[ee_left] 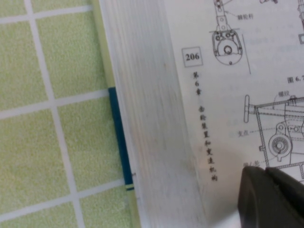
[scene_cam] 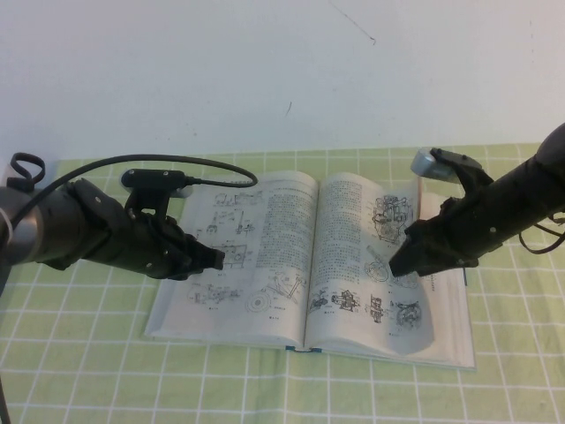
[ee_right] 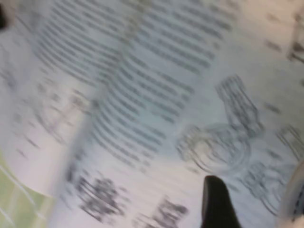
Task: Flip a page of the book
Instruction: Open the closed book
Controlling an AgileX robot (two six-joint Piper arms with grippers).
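Observation:
The book (scene_cam: 265, 221) lies open on the green checked cloth, with text and machine drawings on both sides. Its teal cover edge (ee_left: 118, 137) shows beside the page block in the left wrist view. My left gripper (scene_cam: 214, 259) is shut, its tip (ee_left: 266, 173) resting on the left page numbered 206. My right gripper (scene_cam: 399, 263) is over the right-hand page (scene_cam: 353, 221) and looks open. Only one dark finger (ee_right: 216, 204) shows above the drawings. That page bulges upward near its front outer corner (scene_cam: 424, 334), and a curled paper edge (ee_right: 294, 199) rises beside the finger.
The green checked cloth (scene_cam: 106, 371) covers the table around the book. A white wall (scene_cam: 265, 71) stands close behind. The left arm's cable (scene_cam: 221, 163) loops over the book's far left corner. A grey camera block (scene_cam: 437, 163) sits on the right wrist.

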